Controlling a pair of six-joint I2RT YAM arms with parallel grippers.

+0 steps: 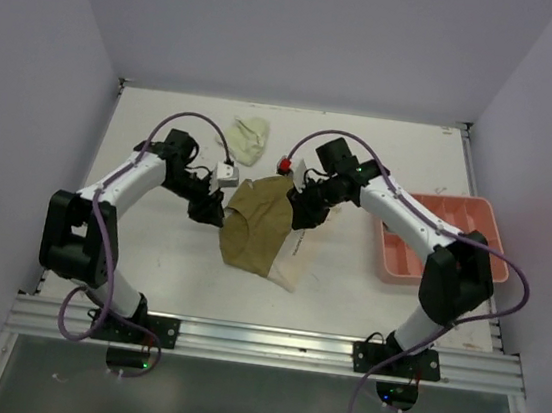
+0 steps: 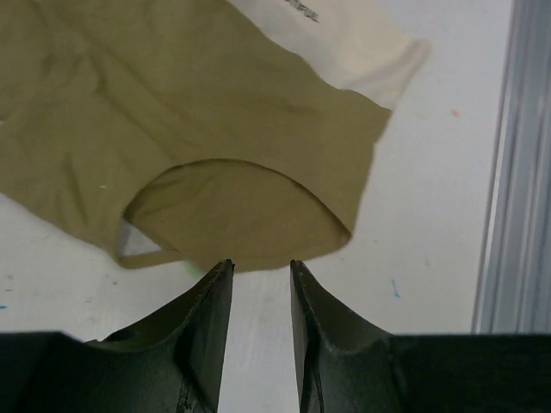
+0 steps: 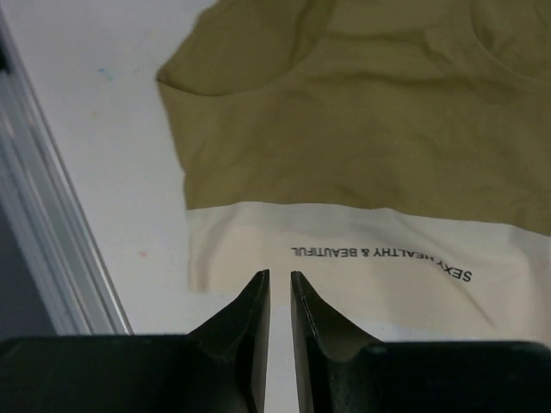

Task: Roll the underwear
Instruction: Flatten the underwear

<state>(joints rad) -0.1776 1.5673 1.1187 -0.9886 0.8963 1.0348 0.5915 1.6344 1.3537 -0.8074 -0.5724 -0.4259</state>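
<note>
We saw olive-tan cloth underwear [image 1: 261,227] flat on the white worktop [image 1: 150,251], left jaws and right jaws slightly apart, empty, at its edges. A crumpled yellow-green garment [image 1: 250,138] lay beyond it, and a salmon-pink plastic tray [image 1: 398,254] sat to the right.

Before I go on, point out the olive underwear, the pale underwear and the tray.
Olive underwear [image 1: 256,226], top view, middle of the cloth.
Pale underwear [image 1: 249,137], top view, centre of the bunch.
Tray [image 1: 453,199], top view, far rim.
</note>
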